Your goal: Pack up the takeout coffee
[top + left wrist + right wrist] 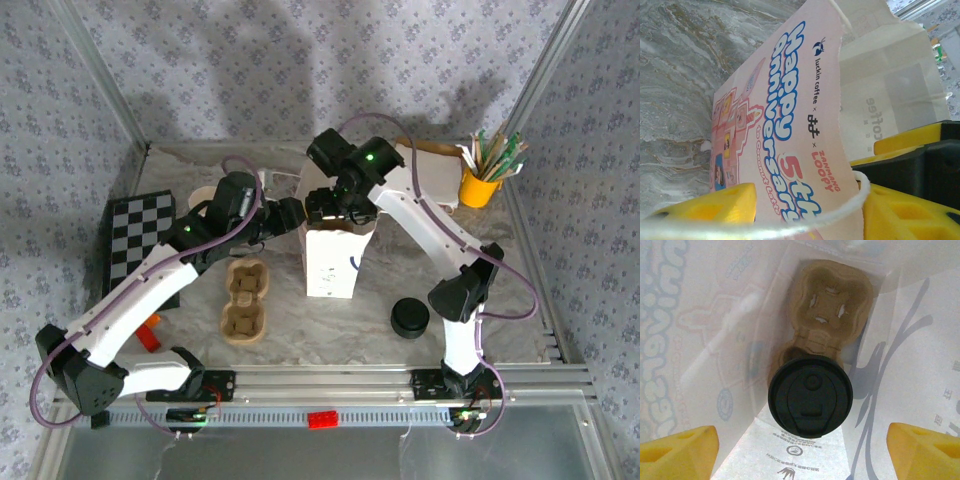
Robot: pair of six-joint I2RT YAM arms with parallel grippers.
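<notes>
Down inside the white paper bag [900, 340], the takeout coffee sits in the near pocket of a brown pulp carrier [830, 300]. Its black lid [810, 396] faces up at me and hides the cup body beneath it. My right gripper [800, 432] hangs over the bag mouth [335, 205], open, its yellow fingertips [685, 450] spread wide on either side and well above the lid. My left gripper [807, 200] is part open around the bag's pink printed wall [790, 110] at its top left edge [290, 212]. A white string handle [860, 190] loops across the fingers.
A second brown carrier [245, 300] lies on the table left of the bag [330, 265]. A black round piece [410, 318] rests to the bag's right. A yellow cup of sticks [480, 185] stands at the back right, a checkerboard [140, 240] at the left.
</notes>
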